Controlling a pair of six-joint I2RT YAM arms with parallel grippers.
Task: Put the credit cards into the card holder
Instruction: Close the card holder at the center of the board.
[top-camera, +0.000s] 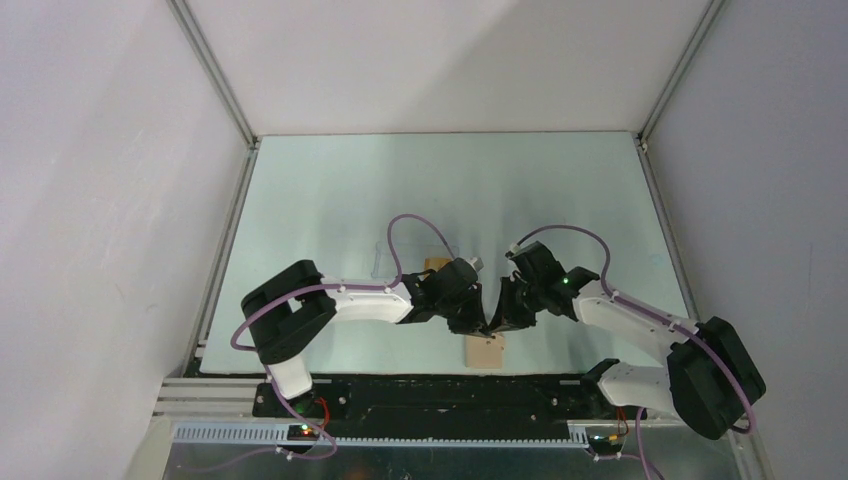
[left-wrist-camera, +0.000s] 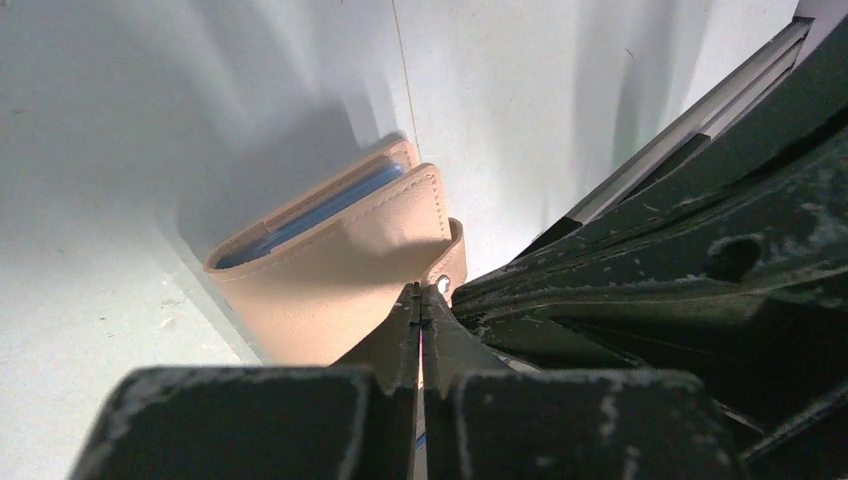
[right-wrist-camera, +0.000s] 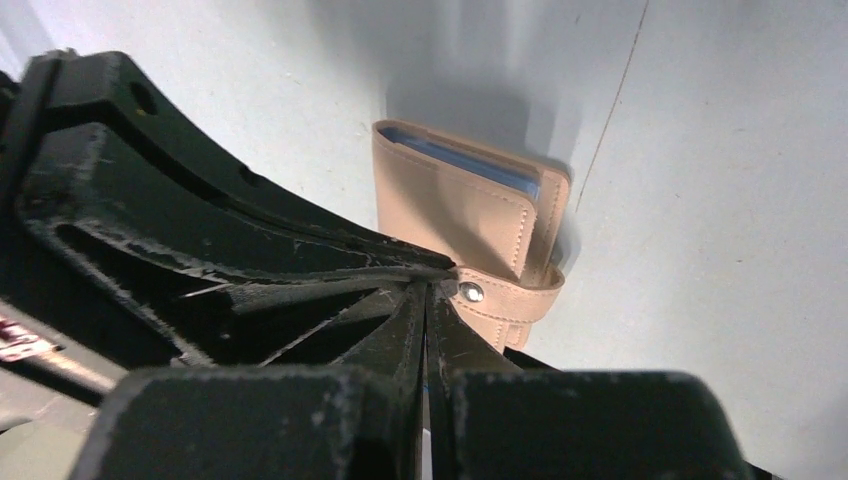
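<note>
The card holder is a tan bifold wallet (top-camera: 485, 352) with blue lining, lying folded shut near the table's front edge. It also shows in the left wrist view (left-wrist-camera: 340, 260) and the right wrist view (right-wrist-camera: 455, 205). Its snap tab (right-wrist-camera: 500, 298) wraps round the open edge. My left gripper (left-wrist-camera: 421, 293) and right gripper (right-wrist-camera: 428, 287) are both shut. Their tips meet at the tab's metal snap (left-wrist-camera: 441, 284), touching the wallet. Nothing shows between either pair of jaws. A small orange-tan card (top-camera: 437, 264) lies just behind my left wrist, partly hidden. Other cards are out of view.
A clear plastic box (top-camera: 384, 262) stands faintly visible behind the left arm. The black base rail (top-camera: 430, 390) runs along the table's front edge, just below the wallet. White walls enclose the table on three sides.
</note>
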